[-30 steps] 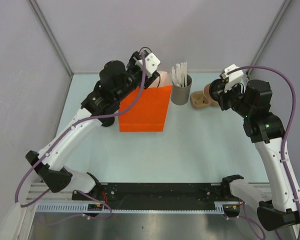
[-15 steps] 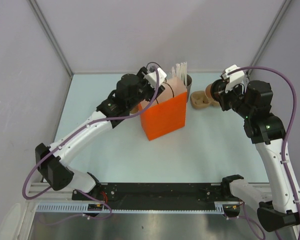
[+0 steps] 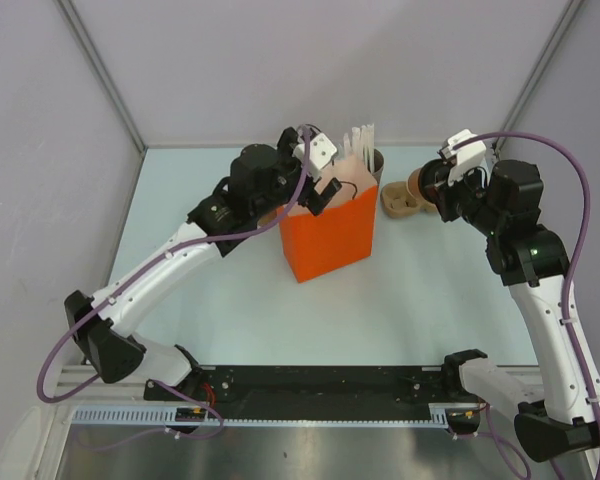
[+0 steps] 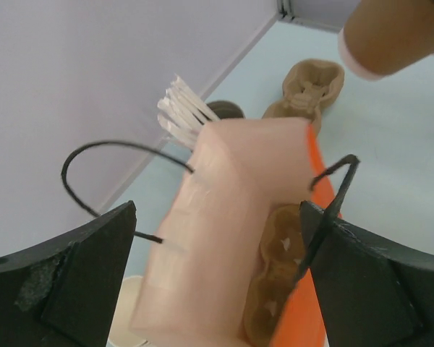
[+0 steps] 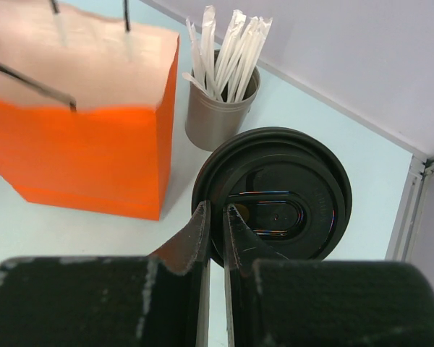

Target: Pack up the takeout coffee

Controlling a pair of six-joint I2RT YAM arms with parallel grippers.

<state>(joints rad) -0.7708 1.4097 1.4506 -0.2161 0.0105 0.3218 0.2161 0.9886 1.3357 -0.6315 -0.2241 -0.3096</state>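
Left pincer (image 4: 217, 211) spread wide above upright orange bag (image 3: 330, 235); right pincer (image 5: 215, 215) pinching takeout coffee (image 5: 278, 199) lid; bagging not yet done, bag to its left.

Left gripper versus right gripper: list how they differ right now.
The left gripper stands wide open; the right gripper is nearly closed. The left gripper holds nothing and hovers over the mouth of the orange bag; the right gripper pinches the takeout coffee by its lid rim. Both have black fingers.
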